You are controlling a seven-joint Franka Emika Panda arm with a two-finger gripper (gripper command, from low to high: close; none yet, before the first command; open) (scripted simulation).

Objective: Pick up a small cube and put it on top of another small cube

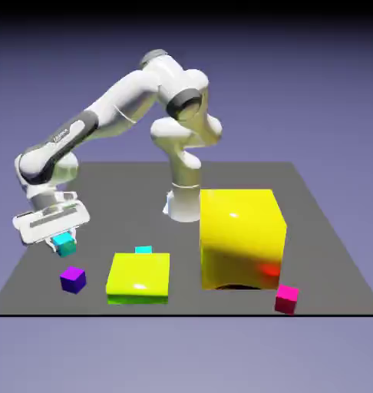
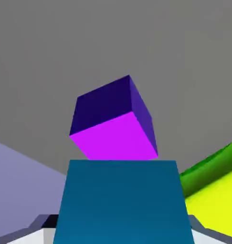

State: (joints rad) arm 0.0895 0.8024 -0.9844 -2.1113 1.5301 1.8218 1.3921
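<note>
Grey Tabletop Hosts Cyan Cube Pinched Between Two Fingers

Against a blue-violet backdrop, a cyan cube (image 1: 64, 244) sits between the fingers of the gripper (image 1: 64, 246), which are closed on its sides, only as far apart as the cube is wide. In the hand view it looms large and dark blue between the fingertips, partly covering a purple cube (image 1: 73, 280) beyond it.

That purple cube rests on the grey tabletop (image 1: 220, 173), near the fingers and nearer the camera than they are in the exterior view, slightly toward the exterior view's right. Whether the held cube touches it is answered by the exterior view: the two are apart.

Farther from the fingers, toward the exterior view's right, lies a low yellow-green block (image 1: 139, 274), with a second cyan cube (image 1: 143, 249) showing just its top part behind it. Beyond that stands a big yellow block (image 1: 239, 238), and farthest from the fingers, by its near corner, a magenta cube (image 1: 286, 299). The white arm (image 1: 120, 104) reaches over to the fingers from its base.
</note>
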